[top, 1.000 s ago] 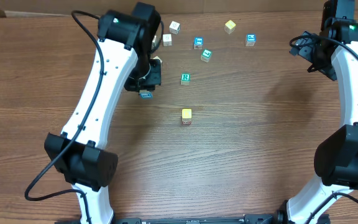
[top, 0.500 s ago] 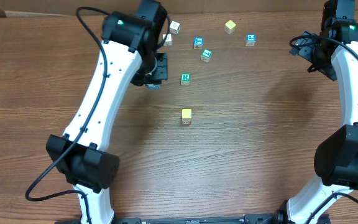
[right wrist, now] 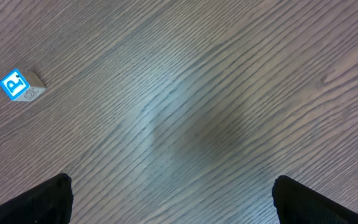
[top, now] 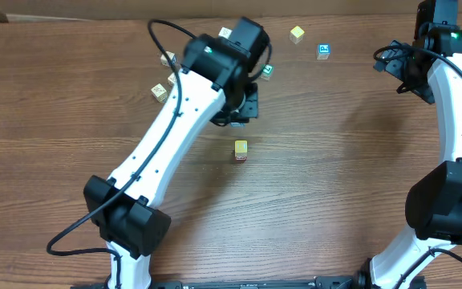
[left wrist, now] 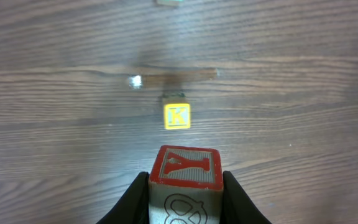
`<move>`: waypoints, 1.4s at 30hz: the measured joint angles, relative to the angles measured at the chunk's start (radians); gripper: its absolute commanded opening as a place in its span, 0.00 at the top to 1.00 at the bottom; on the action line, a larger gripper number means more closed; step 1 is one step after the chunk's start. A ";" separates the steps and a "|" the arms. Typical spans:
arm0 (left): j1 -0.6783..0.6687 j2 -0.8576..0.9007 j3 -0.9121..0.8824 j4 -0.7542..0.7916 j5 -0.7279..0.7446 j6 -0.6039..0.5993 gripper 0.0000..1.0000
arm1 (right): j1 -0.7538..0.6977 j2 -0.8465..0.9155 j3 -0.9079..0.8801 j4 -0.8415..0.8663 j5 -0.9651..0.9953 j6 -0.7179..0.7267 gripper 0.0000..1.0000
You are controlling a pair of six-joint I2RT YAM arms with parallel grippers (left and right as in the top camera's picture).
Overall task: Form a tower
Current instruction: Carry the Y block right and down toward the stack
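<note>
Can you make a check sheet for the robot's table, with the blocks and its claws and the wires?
Surface: brown wood-grain table.
Job's things: red Y cube in the left gripper; yellow K cube on the table ahead of it. Whether that one tops a stack cannot be told.
Clutter: loose cubes near the far side: yellow cube, blue cube, pale cubes.
Grippers: left gripper shut on the red Y cube; right gripper open, holding nothing.
Cables: black cable loops by the left arm; black cable bunch at the right arm.
Surroundings: tan strip beyond the table's far edge; nothing else seen.
</note>
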 measured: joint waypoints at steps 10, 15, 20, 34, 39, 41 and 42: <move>-0.065 0.000 -0.176 0.162 0.003 -0.027 0.86 | 0.000 0.000 0.000 0.000 0.000 -0.001 0.00; -0.065 0.000 -0.238 0.224 0.002 -0.038 0.85 | 0.000 0.000 0.000 0.000 0.000 -0.001 0.00; -0.065 0.000 -0.297 0.256 0.002 -0.050 0.85 | 0.000 0.000 0.000 0.000 0.000 0.000 0.00; -0.065 0.000 -0.325 0.283 -0.055 -0.050 0.87 | 0.000 0.000 0.000 0.000 0.000 -0.001 0.00; -0.065 0.000 -0.338 0.292 -0.055 -0.050 0.86 | 0.000 0.000 0.000 0.000 0.000 0.000 0.00; -0.065 0.000 -0.354 0.305 -0.055 -0.050 0.85 | 0.000 0.000 0.000 0.000 0.000 0.000 0.00; -0.065 0.000 -0.362 0.312 -0.055 -0.050 0.85 | 0.000 0.000 0.000 0.000 0.000 0.000 0.00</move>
